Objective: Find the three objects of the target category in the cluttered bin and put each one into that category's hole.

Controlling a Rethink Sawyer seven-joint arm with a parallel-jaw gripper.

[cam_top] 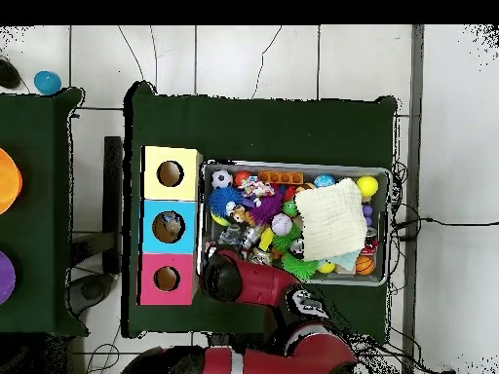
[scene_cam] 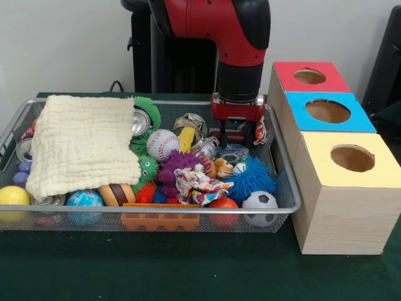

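We see the red and black claw (scene_cam: pixel 237 139) lowered into the far right corner of a silver wire-mesh bin (scene_cam: pixel 285 188); its two dark fingers (scene_cam: pixel 223 135) stand a little apart, with nothing clearly held between them. Just below the claw lie a blue spiky rubber ball (scene_cam: pixel 254 177), a purple spiky toy (scene_cam: pixel 178 164) and a knotted multicoloured rag (scene_cam: pixel 199 184). Beside them, to the claw's left in the front view, sits a white baseball (scene_cam: pixel 162 144). A black-and-white miniature football (scene_cam: pixel 259 205) rests at the bin's near edge. Further left, a cream waffle-weave cloth (scene_cam: pixel 83 144) covers much of the bin. To the claw's right stands a row of three wooden boxes, each with a round hole: a yellow-topped box (scene_cam: pixel 348 157), a blue-topped box (scene_cam: pixel 326 111) and a red-topped box (scene_cam: pixel 309 76). Everything rests on a dark green tablecloth (scene_cam: pixel 188 269). Around the table the overhead view shows a pale tiled floor (cam_top: pixel 244 58).
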